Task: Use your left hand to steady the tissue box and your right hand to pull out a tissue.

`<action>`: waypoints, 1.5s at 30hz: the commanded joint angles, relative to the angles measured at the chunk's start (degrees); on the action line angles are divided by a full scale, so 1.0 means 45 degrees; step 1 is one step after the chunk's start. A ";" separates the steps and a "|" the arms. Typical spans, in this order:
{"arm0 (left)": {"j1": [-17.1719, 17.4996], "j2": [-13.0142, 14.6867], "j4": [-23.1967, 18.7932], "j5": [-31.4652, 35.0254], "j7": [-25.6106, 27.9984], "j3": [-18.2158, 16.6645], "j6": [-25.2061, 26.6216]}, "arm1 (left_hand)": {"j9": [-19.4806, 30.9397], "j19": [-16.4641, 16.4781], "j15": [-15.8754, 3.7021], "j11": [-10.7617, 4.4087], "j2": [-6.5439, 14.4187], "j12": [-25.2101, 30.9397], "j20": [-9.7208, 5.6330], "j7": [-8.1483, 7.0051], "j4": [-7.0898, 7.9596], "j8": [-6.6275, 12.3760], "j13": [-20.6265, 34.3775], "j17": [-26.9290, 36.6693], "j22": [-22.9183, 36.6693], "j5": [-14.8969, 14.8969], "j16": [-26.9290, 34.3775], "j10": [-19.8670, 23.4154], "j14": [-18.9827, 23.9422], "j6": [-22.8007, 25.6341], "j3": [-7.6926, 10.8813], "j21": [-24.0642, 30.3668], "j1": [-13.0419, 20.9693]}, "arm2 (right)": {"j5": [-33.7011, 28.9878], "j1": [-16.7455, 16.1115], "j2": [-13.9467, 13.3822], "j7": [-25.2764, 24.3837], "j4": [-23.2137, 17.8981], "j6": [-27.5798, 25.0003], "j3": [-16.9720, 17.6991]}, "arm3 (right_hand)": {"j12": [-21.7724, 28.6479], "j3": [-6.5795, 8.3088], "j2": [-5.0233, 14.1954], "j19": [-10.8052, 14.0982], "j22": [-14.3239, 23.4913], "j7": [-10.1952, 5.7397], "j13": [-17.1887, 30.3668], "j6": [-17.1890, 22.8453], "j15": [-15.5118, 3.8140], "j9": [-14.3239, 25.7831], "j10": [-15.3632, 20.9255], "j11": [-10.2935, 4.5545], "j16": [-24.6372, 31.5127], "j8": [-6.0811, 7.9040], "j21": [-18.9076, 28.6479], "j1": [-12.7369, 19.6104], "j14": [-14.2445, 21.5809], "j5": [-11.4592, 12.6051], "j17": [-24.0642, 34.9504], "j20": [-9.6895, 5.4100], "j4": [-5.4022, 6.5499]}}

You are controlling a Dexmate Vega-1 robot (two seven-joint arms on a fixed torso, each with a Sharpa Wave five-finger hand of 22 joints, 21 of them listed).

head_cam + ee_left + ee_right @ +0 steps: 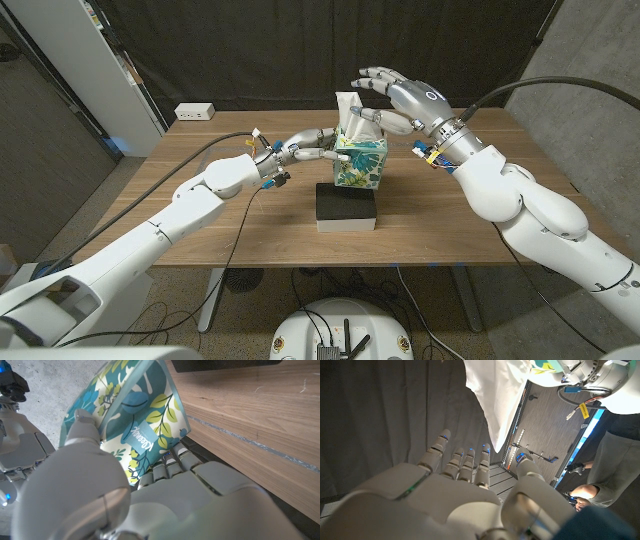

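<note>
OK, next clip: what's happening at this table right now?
A two-armed robot is working on a floral tissue box that is held in the air above the wooden table, near a black block. Its left hand grips the box's side, steadying it. The right hand hovers over the top with fingers spread, beside the white tissue sticking up from the box, but it has not closed on it. The wrist view also shows the tissue hanging free.

The right hand (470, 495) shows its back, fingers (462, 462) apart and extended, holding nothing. A white tissue (502, 395) hangs just beyond the fingertips, not touching them. Past the thumb, a person (615, 467) in grey clothing is partly visible. A dark curtain (380, 415) lies beyond the hand.
</note>
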 commanded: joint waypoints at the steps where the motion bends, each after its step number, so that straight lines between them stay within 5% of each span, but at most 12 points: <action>1: 0.0140 0.0087 -0.0228 0.0029 0.0112 -0.0049 0.0129 | 0.0055 -0.0016 -0.0045 0.0027 0.0114 -0.0019 0.0003 0.0094 0.0000 0.0039 0.0026 0.0036 0.0023 0.0070 0.0067 -0.0023 -0.0064 0.0009 0.0113 -0.0005 -0.0006 | 0.0049 0.0325 0.0040 0.0233 0.0119 0.0167 -0.0344 | 0.0057 0.0139 0.0070 0.0167 0.0066 0.0000 0.0066 0.0587 -0.0556 0.0092 0.0063 -0.0211 0.0048 0.0204 0.0050 0.0214 -0.0003 0.0015 0.0015 -0.0306 0.0016; 4: 0.0122 0.0074 -0.0194 -0.0002 0.0084 -0.0042 0.0146 | 0.0051 -0.0027 -0.0025 0.0067 0.0123 -0.0026 0.0005 0.0132 0.0007 0.0016 0.0027 0.0036 0.0024 0.0070 0.0059 -0.0042 -0.0088 -0.0039 0.0119 -0.0009 -0.0016 | -0.0002 0.0409 0.0159 0.0195 0.0202 0.0106 -0.0493 | 0.0101 0.0207 0.0318 0.0220 0.0075 -0.0096 0.0065 0.1128 -0.0840 0.0138 0.0218 -0.0462 0.0109 0.0328 0.0061 0.0424 0.0069 -0.0041 0.0059 -0.0703 0.0106; 13: -0.0039 -0.0005 0.0014 -0.0065 -0.0095 0.0017 0.0121 | 0.0042 -0.0036 -0.0004 0.0078 0.0136 -0.0027 -0.0005 0.0154 0.0016 -0.0002 0.0027 0.0036 0.0024 0.0069 0.0062 -0.0058 -0.0096 -0.0049 0.0141 -0.0010 -0.0043 | -0.0102 0.0906 0.0266 0.0383 0.0496 0.0096 -0.0984 | 0.0134 -0.0036 -0.0018 0.0483 0.0076 -0.0011 0.0066 0.1941 -0.0764 0.0197 0.0385 -0.0381 0.0168 0.0511 0.0132 0.0479 0.0188 -0.0307 0.0076 -0.0612 0.0100; 16: -0.0032 -0.0011 0.0033 -0.0078 -0.0088 0.0007 0.0091 | 0.0040 -0.0041 0.0000 0.0078 0.0141 -0.0024 -0.0009 0.0156 0.0018 -0.0005 0.0027 0.0036 0.0024 0.0070 0.0059 -0.0055 -0.0106 -0.0048 0.0147 -0.0011 -0.0047 | -0.1070 0.0941 0.0547 -0.0462 0.0713 -0.0045 -0.1290 | 0.0201 0.0143 -0.0262 0.1077 0.0057 -0.0056 0.0052 0.2663 -0.0691 0.0236 0.0805 -0.0355 0.0181 0.0728 0.0269 0.1511 0.0547 -0.0438 -0.0084 -0.0540 -0.0295; 21: 0.0016 0.0044 -0.0022 -0.0016 -0.0011 -0.0018 0.0119 | 0.0037 -0.0048 0.0006 0.0077 0.0148 -0.0023 -0.0004 0.0158 0.0019 -0.0002 0.0028 0.0036 0.0024 0.0071 0.0060 -0.0055 -0.0107 -0.0033 0.0155 -0.0013 -0.0051 | -0.2324 0.0938 0.0943 -0.1399 0.0930 -0.0489 -0.1673 | 0.0167 0.0430 -0.0666 0.1604 0.0047 -0.0389 0.0049 0.3324 -0.0791 0.0280 0.1157 -0.0581 0.0151 0.1002 0.0318 0.3234 0.0901 -0.0511 -0.0209 -0.0779 -0.0368; 23: 0.0031 0.0054 -0.0028 -0.0017 0.0009 -0.0031 0.0124 | 0.0035 -0.0049 0.0004 0.0094 0.0150 -0.0023 0.0000 0.0155 0.0019 -0.0003 0.0028 0.0036 0.0024 0.0072 0.0059 -0.0057 -0.0114 -0.0029 0.0160 -0.0013 -0.0052 | -0.2492 0.0959 0.1039 -0.1702 0.1044 -0.0481 -0.1747 | 0.0137 0.0566 -0.0808 0.1803 0.0052 -0.0525 0.0050 0.4027 -0.0932 0.0327 0.1335 -0.0682 0.0156 0.1312 0.0305 0.4270 0.1075 -0.0540 -0.0204 -0.0946 -0.0328; 25: 0.0033 0.0056 -0.0019 -0.0053 -0.0010 -0.0041 0.0118 | 0.0034 -0.0051 0.0007 0.0107 0.0153 -0.0029 -0.0001 0.0150 0.0018 -0.0003 0.0028 0.0036 0.0025 0.0072 0.0059 -0.0073 -0.0115 -0.0025 0.0164 -0.0013 -0.0053 | -0.2753 0.0975 0.1148 -0.2120 0.1184 -0.0477 -0.1835 | 0.0103 0.0608 -0.0792 0.2024 0.0066 -0.0787 0.0053 0.5318 -0.1451 0.0501 0.1571 -0.0878 0.0204 0.1965 0.0296 0.5370 0.1259 -0.0540 -0.0139 -0.1141 -0.0263; 28: 0.0024 0.0065 -0.0022 -0.0066 -0.0031 -0.0042 0.0128 | 0.0032 -0.0050 0.0007 0.0092 0.0158 -0.0027 -0.0003 0.0161 0.0019 -0.0003 0.0028 0.0036 0.0025 0.0072 0.0058 -0.0073 -0.0121 -0.0018 0.0170 -0.0012 -0.0056 | -0.3326 0.0947 0.1285 -0.2550 0.1273 -0.0711 -0.1975 | 0.0133 0.0562 -0.0792 0.2283 0.0081 -0.1117 0.0066 0.6555 -0.1684 0.0792 0.1976 -0.1185 0.0240 0.2748 0.0318 0.6402 0.1399 -0.0522 -0.0102 -0.1404 -0.0258; 36: -0.0015 0.0063 0.0015 -0.0115 -0.0110 -0.0033 0.0127 | 0.0027 -0.0055 0.0016 0.0085 0.0175 -0.0022 -0.0001 0.0150 0.0022 -0.0012 0.0029 0.0036 0.0025 0.0073 0.0061 -0.0067 -0.0123 -0.0020 0.0187 -0.0012 -0.0065 | -0.3894 0.0954 0.1385 -0.2837 0.1345 -0.1059 -0.2172 | 0.0210 0.0380 -0.1043 0.2540 0.0083 -0.1029 0.0079 0.7305 -0.1979 0.0961 0.2488 -0.1524 0.0265 0.3303 0.0351 0.7201 0.1482 -0.0624 -0.0077 -0.1598 -0.0262; 45: -0.0043 0.0051 0.0067 -0.0152 -0.0187 -0.0014 0.0096 | 0.0022 -0.0059 0.0019 0.0097 0.0190 -0.0021 -0.0006 0.0148 0.0027 -0.0021 0.0030 0.0035 0.0026 0.0072 0.0063 -0.0071 -0.0125 -0.0019 0.0204 -0.0011 -0.0082 | -0.4179 0.1009 0.1514 -0.3476 0.1559 -0.1130 -0.2326 | 0.0167 -0.0008 -0.1418 0.2677 0.0080 -0.1836 0.0092 0.7925 -0.1940 0.0867 0.2704 -0.1783 0.0268 0.3602 0.0333 0.7581 0.1493 -0.0502 -0.0063 -0.1719 -0.0125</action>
